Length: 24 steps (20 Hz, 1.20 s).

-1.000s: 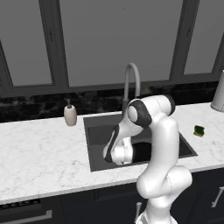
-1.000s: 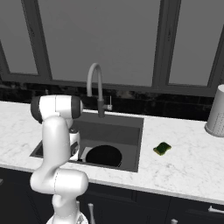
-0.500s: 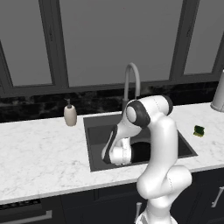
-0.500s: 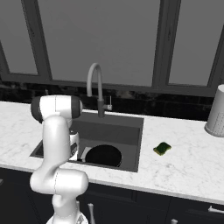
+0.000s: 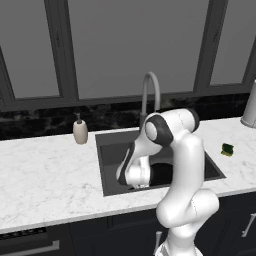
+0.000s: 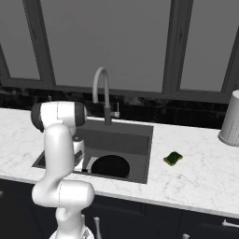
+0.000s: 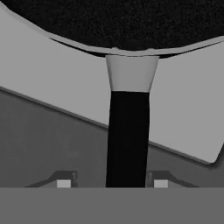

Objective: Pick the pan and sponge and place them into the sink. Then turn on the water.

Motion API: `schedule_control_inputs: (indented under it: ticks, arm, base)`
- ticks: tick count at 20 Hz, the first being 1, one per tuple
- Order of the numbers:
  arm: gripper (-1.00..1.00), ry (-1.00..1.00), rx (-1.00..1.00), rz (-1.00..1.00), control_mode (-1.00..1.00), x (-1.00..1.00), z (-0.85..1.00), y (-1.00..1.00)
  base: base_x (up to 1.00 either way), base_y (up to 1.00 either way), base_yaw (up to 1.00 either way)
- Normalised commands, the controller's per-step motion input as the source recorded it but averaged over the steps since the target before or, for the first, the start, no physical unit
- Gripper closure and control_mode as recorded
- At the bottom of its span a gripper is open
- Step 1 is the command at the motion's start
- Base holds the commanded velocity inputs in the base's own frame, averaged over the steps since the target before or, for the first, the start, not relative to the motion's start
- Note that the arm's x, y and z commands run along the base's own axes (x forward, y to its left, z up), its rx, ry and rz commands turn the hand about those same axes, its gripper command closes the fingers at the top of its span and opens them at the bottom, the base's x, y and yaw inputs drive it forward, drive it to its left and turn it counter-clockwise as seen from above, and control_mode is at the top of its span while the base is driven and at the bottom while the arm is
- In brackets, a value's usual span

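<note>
Black and flat, the pan point(image 6: 110, 166) now lies on the floor of the sink point(image 6: 140, 140), toward its front edge, and the tool point(image 7: 112, 183) has just let go of it: the two fingertips point(image 7: 64, 183) stand apart on either side of the thin handle point(image 7: 127, 140) with a gap showing on both sides, where half a second ago the arm was low in the basin in much the same pose. To my eye that finishes the pan's half of the job. The sponge point(image 6: 173, 158) is still out on the white marble surface point(image 6: 205, 177), just beside the sink's right-hand edge and well short of the grey canister point(image 6: 230, 119) at the back right corner. The way up out of the basin looks free, though the gooseneck faucet point(image 6: 101, 93) arches over the back edge and no water runs yet.
</note>
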Motion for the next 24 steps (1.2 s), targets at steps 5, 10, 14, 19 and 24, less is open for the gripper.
schedule_control_inputs:
  ticks: [5,10,14,19,24]
  arm:
    - [-1.00,0.00,0.00,0.00,-1.00,0.16,0.31,0.00]
    - [-1.00,0.00,0.00,-0.01,-1.00,0.08,0.42,0.00]
    - [-1.00,0.00,0.00,-0.01,-1.00,0.01,0.65,0.00]
    - [-1.00,-0.05,0.00,0.00,-1.00,0.00,0.84,0.00]
    - [-1.00,-0.07,0.00,0.00,-1.00,0.00,0.95,0.00]
  base:
    - [0.00,0.00,0.00]
    - [0.00,0.00,0.00]
    - [0.00,0.00,0.00]
    - [0.00,0.00,0.00]
    - [0.00,0.00,0.00]
